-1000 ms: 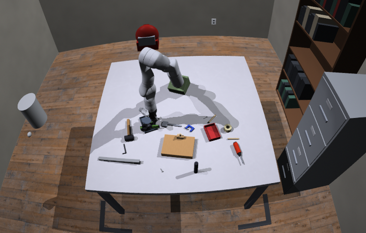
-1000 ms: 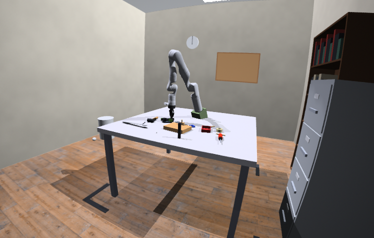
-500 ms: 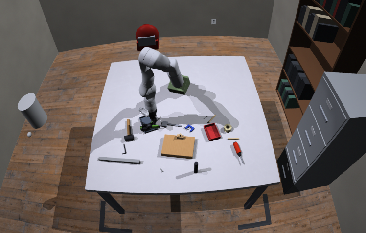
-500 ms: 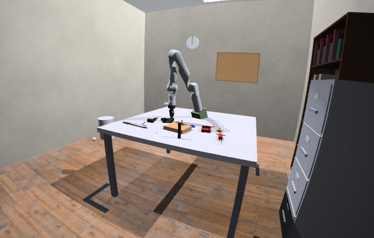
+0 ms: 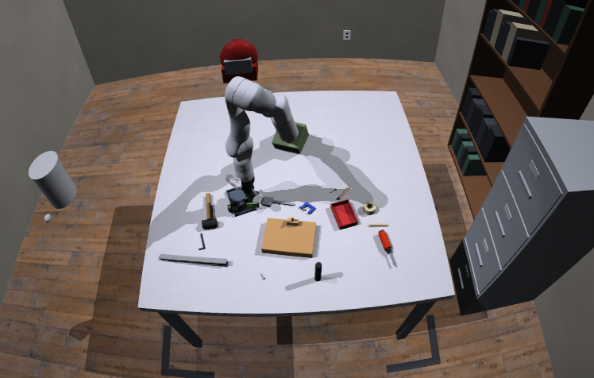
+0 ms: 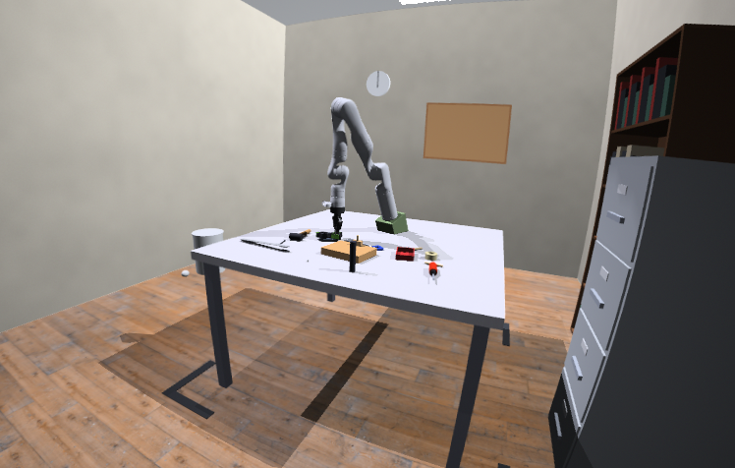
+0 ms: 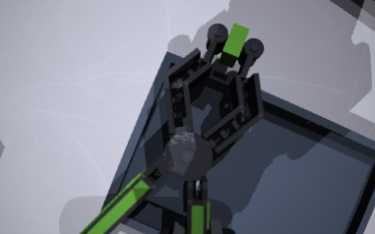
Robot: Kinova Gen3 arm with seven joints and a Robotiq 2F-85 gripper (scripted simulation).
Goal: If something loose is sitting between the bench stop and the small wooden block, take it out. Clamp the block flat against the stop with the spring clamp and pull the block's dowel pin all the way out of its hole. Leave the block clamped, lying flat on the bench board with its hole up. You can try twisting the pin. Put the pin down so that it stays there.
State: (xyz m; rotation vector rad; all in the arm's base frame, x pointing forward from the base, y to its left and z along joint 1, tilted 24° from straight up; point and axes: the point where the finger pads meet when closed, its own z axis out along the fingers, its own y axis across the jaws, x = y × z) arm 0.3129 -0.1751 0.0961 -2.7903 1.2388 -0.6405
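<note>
My gripper point(image 5: 252, 197) point(image 6: 336, 233) point(image 7: 195, 227) points down, its fingers nearly closed on either side of one green handle of the spring clamp point(image 5: 252, 205) point(image 7: 187, 156). Contact is partly cut off by the wrist frame. The clamp's other handle spreads away outside the fingers. Its black jaws end in round pads, with a green piece point(image 7: 236, 40) between them. The bench board point(image 5: 288, 241) point(image 6: 342, 251) lies to the front right. Small tan parts point(image 5: 292, 221) stand at its back edge, with an upright pin point(image 6: 357, 239). Stop, block and any loose piece are too small to tell apart.
A blue-grey tray point(image 5: 237, 194) point(image 7: 294, 182) lies under and beside the clamp. A hammer point(image 5: 209, 221) is left of it, a flat grey tool point(image 5: 267, 201) right. A blue U-shaped piece point(image 5: 309, 206) and red tray point(image 5: 345, 214) are farther right. A black cylinder point(image 5: 318, 271) stands in front.
</note>
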